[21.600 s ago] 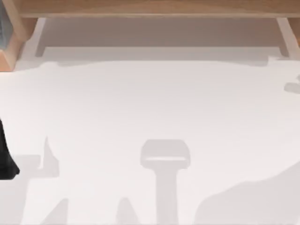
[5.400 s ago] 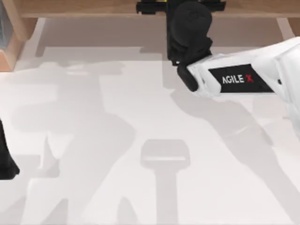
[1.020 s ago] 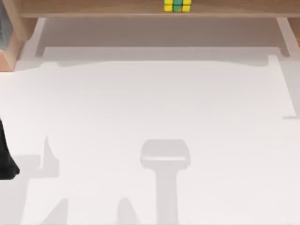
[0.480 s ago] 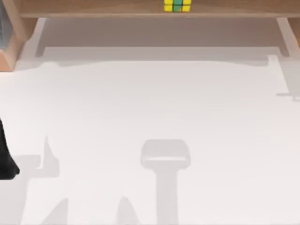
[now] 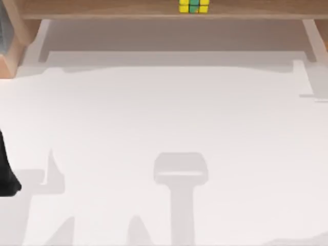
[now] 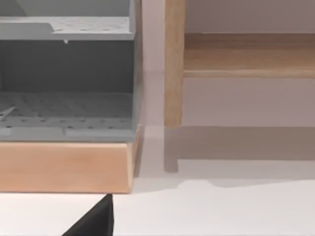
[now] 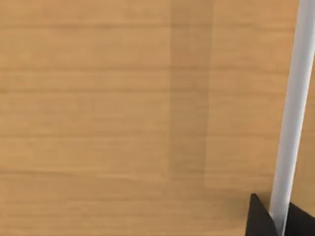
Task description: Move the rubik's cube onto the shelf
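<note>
The rubik's cube (image 5: 193,6), yellow and green with dark grid lines, rests on the shelf (image 5: 102,9), a long light-brown board across the back of the table, a little right of its middle. Nothing touches the cube. My left gripper (image 5: 6,177) is parked at the table's left edge; a dark tip of it (image 6: 93,223) shows in the left wrist view, which looks at the shelf's side support (image 6: 173,64). A dark part of my right gripper (image 7: 261,220) shows in the right wrist view, close against a light-brown wooden surface (image 7: 98,113) beside a white bar (image 7: 293,108).
A grey perforated rack (image 6: 66,73) on a wooden base (image 6: 64,167) stands at the table's back left, just beside the shelf's left support. The white table (image 5: 164,118) stretches in front of the shelf with soft shadows on it.
Over the last second the cube has stayed still on the shelf. A faint shadow at the table's right edge has shifted, and a new one shows at the front right corner.
</note>
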Motion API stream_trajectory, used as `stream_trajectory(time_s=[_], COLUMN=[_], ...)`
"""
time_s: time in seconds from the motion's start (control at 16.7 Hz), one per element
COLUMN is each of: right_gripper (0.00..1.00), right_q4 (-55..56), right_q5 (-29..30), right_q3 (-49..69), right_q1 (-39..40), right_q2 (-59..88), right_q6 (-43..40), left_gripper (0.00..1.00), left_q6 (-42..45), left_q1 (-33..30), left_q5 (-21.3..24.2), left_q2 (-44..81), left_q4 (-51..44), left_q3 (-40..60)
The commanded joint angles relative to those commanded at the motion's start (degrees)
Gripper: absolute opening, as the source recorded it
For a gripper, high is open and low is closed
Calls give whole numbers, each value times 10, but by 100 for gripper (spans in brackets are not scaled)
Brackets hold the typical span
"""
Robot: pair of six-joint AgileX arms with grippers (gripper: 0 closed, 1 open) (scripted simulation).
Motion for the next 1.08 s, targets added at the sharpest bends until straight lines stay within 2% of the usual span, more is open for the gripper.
stream_trajectory(time_s=[0.3,0.66,1.08], right_gripper=[0,0,0], right_q4=[-56,-65,-138], right_q5=[33,37,67], right_q3=[95,106,242], right_q1=[31,33,63], right_q2=[38,43,103], right_q6=[0,1,1], left_gripper=[100,100,100], left_q6=[0,0,0], left_q1=[0,0,0], left_q5=[0,0,0], left_q2=[0,0,0], left_q4=[0,0,0], left_q3=[0,0,0])
